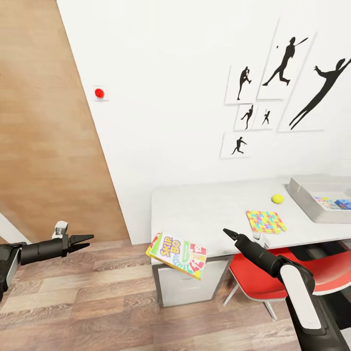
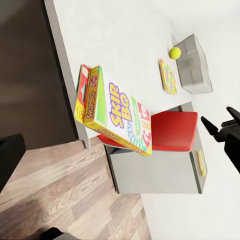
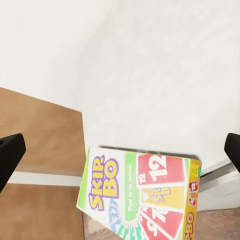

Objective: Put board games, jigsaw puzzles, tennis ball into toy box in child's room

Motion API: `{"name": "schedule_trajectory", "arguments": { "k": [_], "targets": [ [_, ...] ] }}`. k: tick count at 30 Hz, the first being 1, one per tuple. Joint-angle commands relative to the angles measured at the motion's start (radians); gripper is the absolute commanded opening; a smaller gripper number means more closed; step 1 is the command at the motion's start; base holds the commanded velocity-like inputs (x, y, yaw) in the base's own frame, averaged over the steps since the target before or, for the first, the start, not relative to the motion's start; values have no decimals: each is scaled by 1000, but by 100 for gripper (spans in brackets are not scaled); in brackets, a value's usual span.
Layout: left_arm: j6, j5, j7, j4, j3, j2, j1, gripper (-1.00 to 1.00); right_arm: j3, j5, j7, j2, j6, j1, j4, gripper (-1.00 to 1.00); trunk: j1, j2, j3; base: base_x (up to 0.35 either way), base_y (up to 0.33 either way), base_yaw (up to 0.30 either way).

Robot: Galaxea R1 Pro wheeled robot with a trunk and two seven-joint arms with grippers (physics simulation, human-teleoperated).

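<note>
The right gripper (image 1: pixel 228 232) sits at lower centre-right of the head view, over the table's front edge. In that view its tips read as one dark point, but in the right wrist view its two black fingertips (image 3: pixel 10 152) stand at opposite edges of the frame, so I judge it wide open and empty. The left gripper (image 1: pixel 84 240), at lower left over the wood floor, shows two tips slightly parted with nothing between them.

Just lower left of the right gripper, the Skip-Bo box (image 1: pixel 177 254) hangs tilted at the front left corner of the table (image 1: pixel 204 204), much of it past the edge and sloping down toward the floor. In the left wrist view it looks like one box with a hanging tab along its back edge, though I cannot tell for sure.

It is likely light, stiff cardboard with a glossy, slippery print; a nudge could send it off. The safest hold seems to be across its thin side, jaws on top and bottom faces at the long edge nearest the table.

Further right lie a jigsaw (image 1: pixel 265 222), the ball (image 1: pixel 277 198) and the toy box (image 1: pixel 312 202), which already holds some flat coloured items.
</note>
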Motion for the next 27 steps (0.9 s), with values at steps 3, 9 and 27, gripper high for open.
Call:
{"name": "schedule_trajectory", "arguments": {
  "k": [3, 9, 27],
  "targets": [
    [10, -9, -8, -1, 3, -1, -1, 100, -1, -2, 0, 0, 5, -1, -1, 100, 1, -2, 3, 0, 0, 0],
    [10, -8, -9, -1, 3, -1, -1, 100, 0, -2, 0, 0, 5, -1, -2, 100, 1, -2, 13, 0, -35, 0],
    [10, -9, -7, -1, 3, -6, -1, 100, 4, -3, 0, 0, 5, -1, -2, 100, 1, -2, 43, 0, -31, 0]
  ]
}}
